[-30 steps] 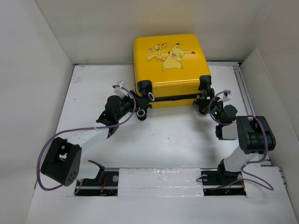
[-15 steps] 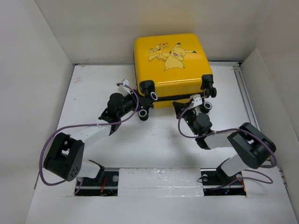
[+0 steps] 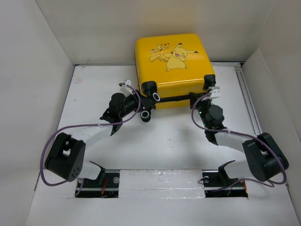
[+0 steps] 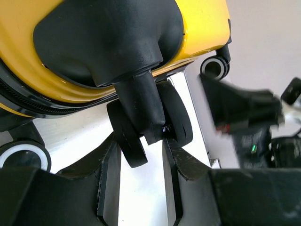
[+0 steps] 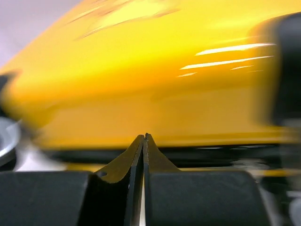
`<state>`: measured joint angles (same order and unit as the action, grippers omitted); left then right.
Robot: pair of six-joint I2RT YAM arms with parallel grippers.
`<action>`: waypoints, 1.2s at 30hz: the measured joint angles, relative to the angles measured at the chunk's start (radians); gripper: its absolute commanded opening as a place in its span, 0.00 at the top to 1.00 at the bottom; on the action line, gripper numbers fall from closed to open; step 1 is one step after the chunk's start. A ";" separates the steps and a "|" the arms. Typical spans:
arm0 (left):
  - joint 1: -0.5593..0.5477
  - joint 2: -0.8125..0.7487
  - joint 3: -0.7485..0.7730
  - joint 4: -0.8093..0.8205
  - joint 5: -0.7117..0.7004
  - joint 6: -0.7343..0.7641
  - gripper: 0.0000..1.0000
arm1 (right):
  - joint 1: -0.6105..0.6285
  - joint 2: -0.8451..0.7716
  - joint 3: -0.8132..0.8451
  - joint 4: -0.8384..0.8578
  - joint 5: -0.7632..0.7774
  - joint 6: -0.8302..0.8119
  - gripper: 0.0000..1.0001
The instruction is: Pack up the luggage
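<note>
Well back on the white table (image 3: 164, 141), close to the rear wall, the yellow luggage (image 3: 171, 66) lies zipped shut, its Pikachu drawing (image 3: 175, 55) facing up and its wheeled end turned toward me. My left pincer (image 4: 141, 157) is at the case's near left corner. Its fingers (image 4: 109, 179) stand apart on either side of a black caster wheel (image 4: 126, 141) that hangs down into the gap between them. Whether they are pinching that wheel or only flanking it, I cannot tell from my wrist view. A second wheel with a white rim (image 4: 23, 157) is mounted on the case just to the left. My right pincer (image 5: 143, 141) is at the near end, between the wheels, its two fingers pressed tip to tip with nothing between them. It points at the glossy yellow shell just ahead, about level with the black zipper trim (image 5: 197, 153). That wrist view is blurred, so I cannot say whether the tips touch the case.
</note>
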<state>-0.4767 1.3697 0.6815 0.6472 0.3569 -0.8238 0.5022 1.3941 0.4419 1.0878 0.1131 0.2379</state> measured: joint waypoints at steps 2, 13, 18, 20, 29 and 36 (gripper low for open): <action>0.000 -0.003 0.000 -0.002 -0.003 0.000 1.00 | -0.104 -0.050 0.002 -0.061 0.031 0.030 0.70; 0.000 -0.006 0.000 -0.005 -0.010 0.003 1.00 | -0.211 -0.029 0.040 -0.306 0.064 0.097 0.53; 0.000 -0.011 0.000 -0.010 -0.014 0.006 1.00 | -0.241 -0.025 0.040 -0.333 0.064 0.129 0.48; -0.001 -0.011 0.000 -0.011 -0.017 0.008 1.00 | -0.248 -0.024 0.040 -0.340 0.067 0.137 0.46; -0.004 -0.018 0.000 -0.014 -0.024 0.011 1.00 | -0.316 0.055 0.086 -0.401 0.001 0.160 0.40; -0.010 -0.018 0.000 -0.008 -0.032 0.011 1.00 | -0.338 0.076 0.094 -0.374 -0.060 0.159 0.56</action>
<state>-0.4866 1.3521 0.6811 0.6388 0.3248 -0.8131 0.1638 1.4700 0.5358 0.7136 0.0532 0.3965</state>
